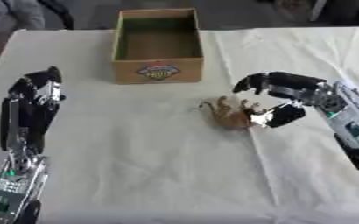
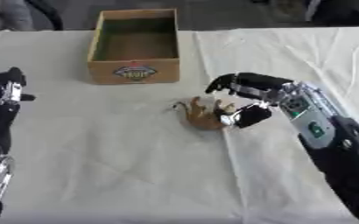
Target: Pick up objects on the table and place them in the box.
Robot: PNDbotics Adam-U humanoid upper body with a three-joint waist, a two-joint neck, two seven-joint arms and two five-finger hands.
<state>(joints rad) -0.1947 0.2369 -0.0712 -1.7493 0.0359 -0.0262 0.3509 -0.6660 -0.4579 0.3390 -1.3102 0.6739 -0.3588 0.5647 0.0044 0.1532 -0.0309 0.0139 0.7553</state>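
Note:
A small brown toy animal [image 1: 227,114] lies on the white cloth in front of the cardboard box [image 1: 158,70], a little to its right. My right hand [image 1: 299,92] comes in from the right and stands open around the toy's right end. Its fingers [image 1: 248,82] arch above and behind the toy without touching it, and its thumb [image 1: 280,115] sits against the toy's right side. The box is open at the top, with nothing visible inside it. My left hand [image 1: 35,92] is held half curled at the left edge of the table, fingers up, far from the toy.
A white cloth [image 1: 136,153] covers the table, with a fold line running down from the box's right side past the toy. Dark shapes lie beyond the table's far edge.

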